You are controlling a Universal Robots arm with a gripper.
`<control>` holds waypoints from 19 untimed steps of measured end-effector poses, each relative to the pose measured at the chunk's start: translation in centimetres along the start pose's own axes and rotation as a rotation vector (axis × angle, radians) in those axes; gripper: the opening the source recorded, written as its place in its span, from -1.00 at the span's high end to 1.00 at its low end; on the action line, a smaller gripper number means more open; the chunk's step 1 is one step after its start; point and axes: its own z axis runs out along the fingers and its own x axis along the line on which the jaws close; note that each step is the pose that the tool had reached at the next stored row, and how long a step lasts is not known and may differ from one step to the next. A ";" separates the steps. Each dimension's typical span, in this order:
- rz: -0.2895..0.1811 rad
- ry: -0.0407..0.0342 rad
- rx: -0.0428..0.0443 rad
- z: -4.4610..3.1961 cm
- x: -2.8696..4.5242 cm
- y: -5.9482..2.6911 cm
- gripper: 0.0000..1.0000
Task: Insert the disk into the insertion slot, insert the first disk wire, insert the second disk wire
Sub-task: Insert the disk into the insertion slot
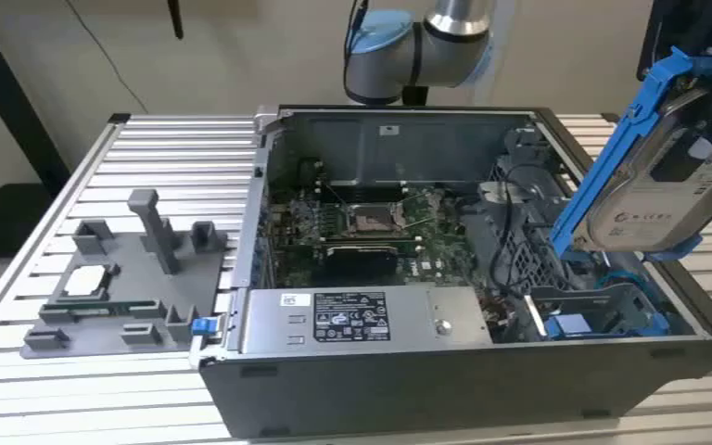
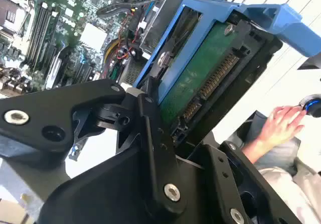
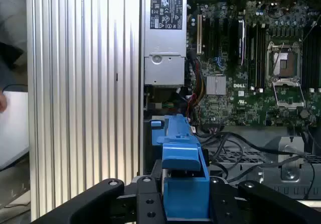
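- Beige wall is running behind a bench [image 1: 146, 148] of ribbed silver slats, and one blue-jointed robot arm [image 1: 412, 46] is reaching in from the far side.
- One open computer case [image 1: 455, 399] is sitting on the bench beneath the hand. It is holding one green motherboard [image 1: 356, 222], one grey labelled power-supply box [image 1: 356, 320], one perforated grey cage [image 1: 529, 255] and several loose black cables [image 2: 118, 7].
- One insertion slot [image 1: 597, 311], edged with blue rails, is lying in the case corner directly below the hand.
- The hand [image 3: 185, 196] is clamping narrowly on the one disk [image 1: 653, 209], its black fingers [image 3: 148, 204] pressing on either side of the blue carrier frame.
- The disk is hanging steeply tilted above the slot and is not yet in it. Its lower end is coming close to the blue rails, though I cannot tell whether it is touching them. In the second wrist view its green circuit side [image 2: 200, 78] is facing the camera.
- One grey fixture tray [image 1: 121, 287] is resting on the bench well away from the hand, on the exterior view's left, and is carrying one small silver square part [image 1: 88, 278].
- One person [image 2: 281, 126] is showing past the bench edge in the second wrist view, well apart from the hand.
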 end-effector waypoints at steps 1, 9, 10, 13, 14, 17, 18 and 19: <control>0.000 0.0001 -0.0001 0.00 0.00 0.00 1.00; 0.001 0.0001 0.0000 0.00 -0.01 0.00 1.00; 0.001 0.0002 0.0000 -0.01 -0.01 0.00 1.00; 0.001 0.0001 0.0000 0.00 -0.02 0.00 1.00; 0.001 0.0001 -0.0001 0.00 -0.02 -0.03 1.00; 0.001 0.0001 -0.0017 0.10 0.01 -0.35 1.00; 0.001 0.0002 -0.0028 0.17 0.03 -0.50 1.00; 0.001 0.0001 -0.0037 0.29 0.05 -0.61 1.00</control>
